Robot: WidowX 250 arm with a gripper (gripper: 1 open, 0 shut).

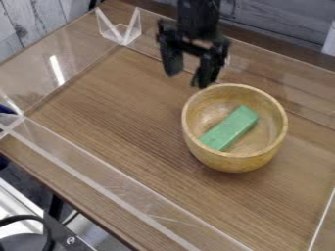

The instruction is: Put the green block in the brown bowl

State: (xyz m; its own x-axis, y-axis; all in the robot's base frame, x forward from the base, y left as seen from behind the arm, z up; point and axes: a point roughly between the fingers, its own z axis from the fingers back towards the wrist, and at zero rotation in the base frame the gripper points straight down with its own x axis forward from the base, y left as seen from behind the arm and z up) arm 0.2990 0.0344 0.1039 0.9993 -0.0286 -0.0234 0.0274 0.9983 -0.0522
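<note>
The green block [233, 128] lies slanted inside the brown bowl [201, 145], which stands on the wooden table right of centre. My gripper [191, 69] hangs above the table just behind and to the left of the bowl, clear of its rim. Its dark fingers [170, 61] are spread apart and open, with nothing between them.
A clear plastic wall [78, 172] fences the wooden tabletop on all sides. A small clear angled piece [120, 27] stands at the back left. A black cable [26, 230] shows at the bottom left outside the fence.
</note>
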